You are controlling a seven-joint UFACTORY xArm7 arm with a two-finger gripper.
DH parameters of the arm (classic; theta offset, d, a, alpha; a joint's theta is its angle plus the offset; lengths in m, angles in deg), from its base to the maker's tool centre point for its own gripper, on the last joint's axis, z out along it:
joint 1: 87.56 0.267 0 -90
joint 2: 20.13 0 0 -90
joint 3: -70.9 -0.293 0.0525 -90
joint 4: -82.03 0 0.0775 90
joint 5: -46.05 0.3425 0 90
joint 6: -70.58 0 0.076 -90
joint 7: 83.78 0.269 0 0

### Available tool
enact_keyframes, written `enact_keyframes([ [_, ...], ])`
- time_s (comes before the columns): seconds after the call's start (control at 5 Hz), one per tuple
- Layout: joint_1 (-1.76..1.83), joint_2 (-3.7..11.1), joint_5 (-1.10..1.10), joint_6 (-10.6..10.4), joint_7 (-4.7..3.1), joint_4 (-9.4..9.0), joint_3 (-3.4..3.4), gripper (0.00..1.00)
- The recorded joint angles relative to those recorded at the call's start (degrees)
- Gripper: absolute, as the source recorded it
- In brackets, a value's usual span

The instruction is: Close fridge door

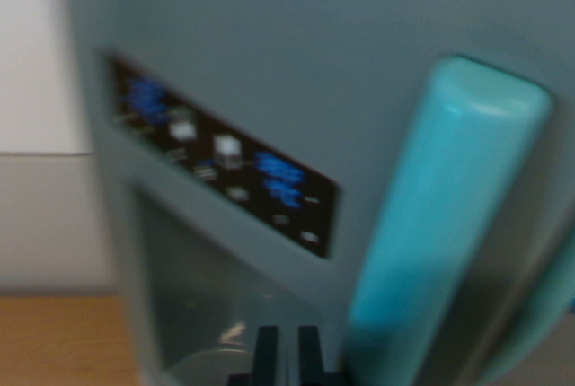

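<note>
Fridge door (296, 54) fills most of wrist view, grey-blue, blurred, close to camera. Turquoise handle (431, 242) runs upright along door at wrist view's right. Black control panel (225, 166) with blue and white markings slants across door, dispenser recess (207, 305) below it. Gripper (287, 355) at bottom edge: two dark fingertips stand narrowly apart, nothing between them, just beside handle. Wooden surface (58, 341) at lower left.

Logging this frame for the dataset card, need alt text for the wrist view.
Blurred close-up of a grey-blue fridge door with a turquoise handle on the wrist view's right and a dark control panel with blue and white markings above a dispenser recess. The gripper shows at the bottom edge, its two dark fingertips close together. A wooden surface lies lower left.
</note>
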Motion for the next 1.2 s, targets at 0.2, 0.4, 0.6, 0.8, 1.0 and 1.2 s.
enact_keyframes([
  [0.2, 0.00, 0.00, 0.00, 0.00, 0.00, 0.00, 0.00, 1.00],
  [0.4, 0.00, 2.60, 0.00, -0.02, 0.00, 2.00, 2.14, 1.00],
  [0.6, 0.00, 2.60, 0.00, -0.02, 0.00, 2.00, 2.14, 1.00],
  [0.8, 0.00, 5.77, 0.00, -0.50, 0.00, 3.90, 3.65, 1.00],
  [1.0, 0.00, 5.77, 0.00, -0.50, 0.00, 3.90, 3.65, 1.00],
  [1.2, 0.00, 8.96, 0.00, -1.56, 0.00, 5.96, 4.41, 1.00],
])
